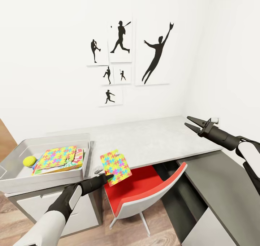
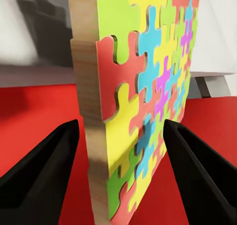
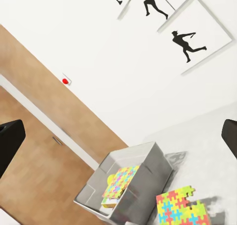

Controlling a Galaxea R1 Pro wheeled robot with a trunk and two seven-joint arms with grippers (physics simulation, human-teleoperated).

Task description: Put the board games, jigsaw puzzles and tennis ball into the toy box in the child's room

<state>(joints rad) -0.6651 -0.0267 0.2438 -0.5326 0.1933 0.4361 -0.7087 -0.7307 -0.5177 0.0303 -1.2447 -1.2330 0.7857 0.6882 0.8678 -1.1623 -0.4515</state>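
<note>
Left tool point(image 1: 107, 177) grips thin multicoloured jigsaw puzzle point(image 1: 115, 167); wooden edge.

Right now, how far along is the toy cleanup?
Mostly done, it seems. The toy box on the table already holds the tennis ball, a jigsaw puzzle and game boxes stacked under it; their count is unclear. The left end effector holds the second jigsaw puzzle above the red chair. Left: getting it into the box. The right end effector is open and empty.

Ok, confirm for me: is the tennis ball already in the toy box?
Yes, the tennis ball lies inside the toy box, at its left end beside the stacked toys.
</note>
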